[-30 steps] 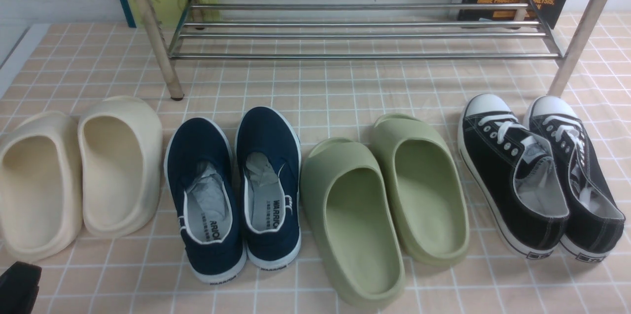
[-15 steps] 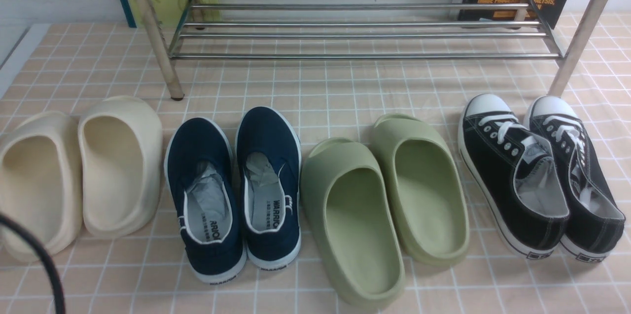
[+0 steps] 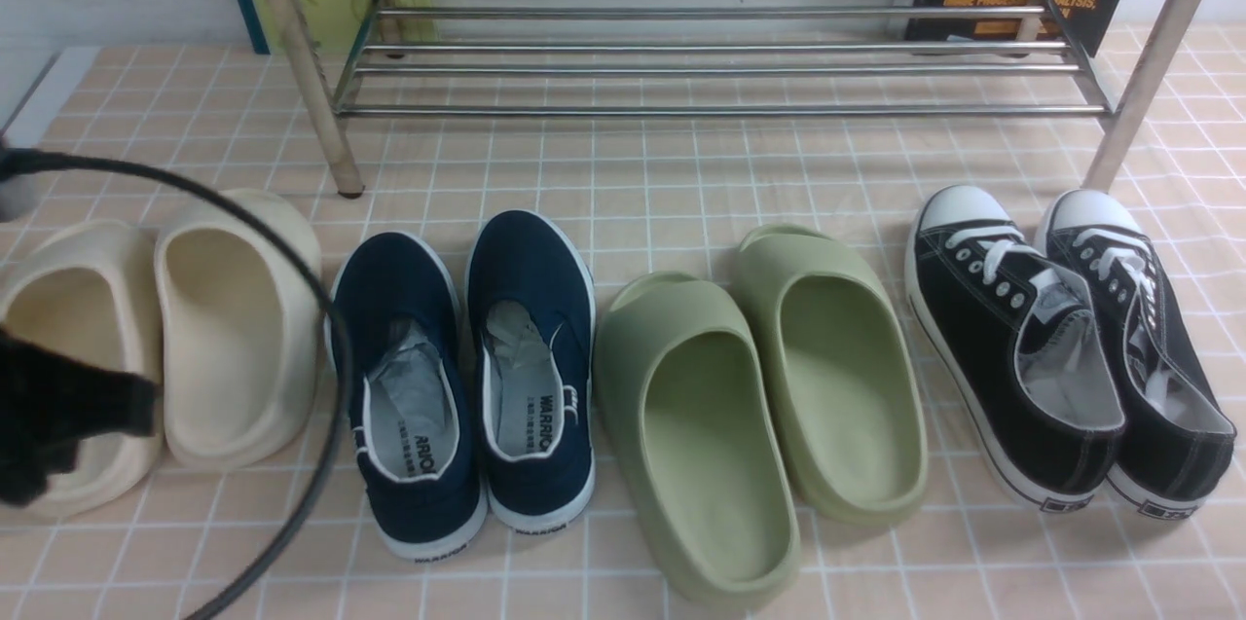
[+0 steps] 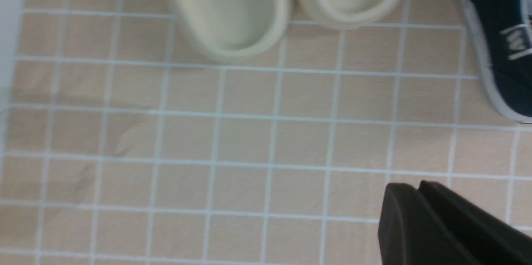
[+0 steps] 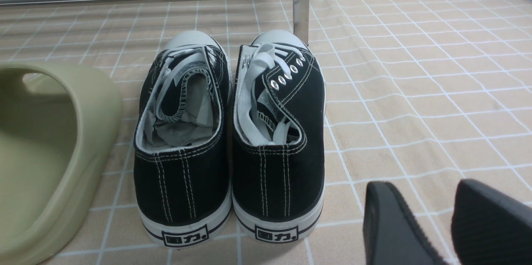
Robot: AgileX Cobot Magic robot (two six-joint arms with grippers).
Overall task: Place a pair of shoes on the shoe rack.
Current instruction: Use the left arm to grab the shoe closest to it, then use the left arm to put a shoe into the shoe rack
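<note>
The two navy slip-on shoes [image 3: 462, 377] stand side by side on the tiled floor, toes toward the chrome shoe rack [image 3: 720, 65] at the back. One navy shoe's heel edge shows in the left wrist view [image 4: 505, 44]. My left gripper [image 4: 415, 192] is shut and empty, over bare tiles short of the cream slides. Its arm [image 3: 58, 420] shows dark at the far left of the front view, over a cream slide. My right gripper [image 5: 424, 198] is open and empty, low on the heel side of the black sneakers.
Cream slides [image 3: 156, 338] sit left of the navy shoes, green slides [image 3: 759, 396] right of them, black lace-up sneakers [image 3: 1066, 338] at far right. A black cable [image 3: 331, 377] loops over the cream slide. Books lean behind the rack.
My left arm has come up into the front view at the far left, and its cable now arcs across the cream slides to the navy shoe. The shoes have not moved.
</note>
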